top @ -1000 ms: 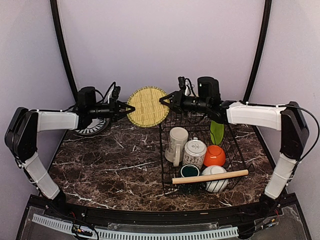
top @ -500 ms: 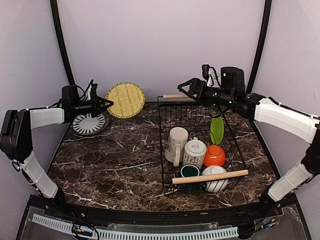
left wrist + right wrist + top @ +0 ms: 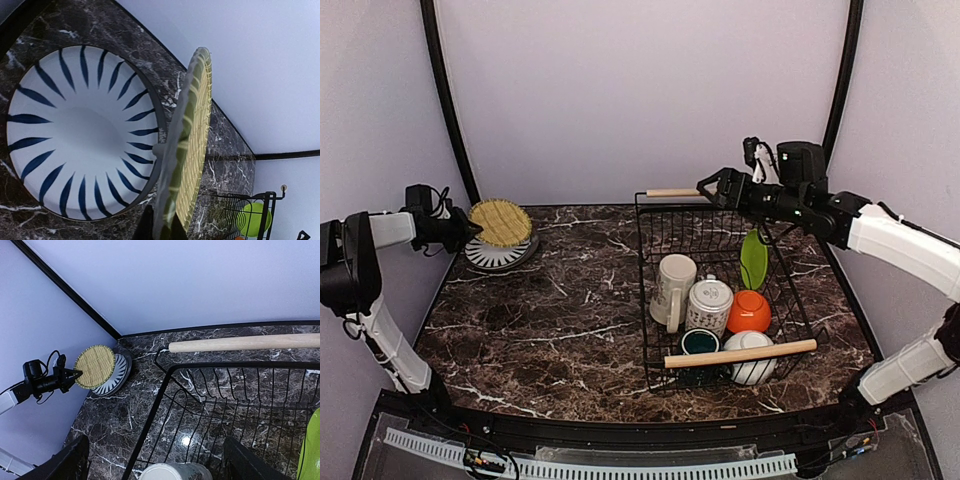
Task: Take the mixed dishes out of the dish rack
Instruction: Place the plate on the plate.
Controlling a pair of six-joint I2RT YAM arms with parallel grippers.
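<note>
While left gripper (image 3: 471, 229) clamps woven plate (image 3: 502, 221), right gripper (image 3: 708, 186) hovers agape over rack (image 3: 642, 285)

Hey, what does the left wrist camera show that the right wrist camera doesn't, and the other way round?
Only left wrist: the left fingers pinching the rim of the yellow woven plate, seen edge-on. Only right wrist: the far wooden handle, the rim of the cream mug, the left arm from outside, the right fingers wide apart. Both: that plate, the radial-patterned plate, the dish rack, the lime-green plate, the marble table.
</note>
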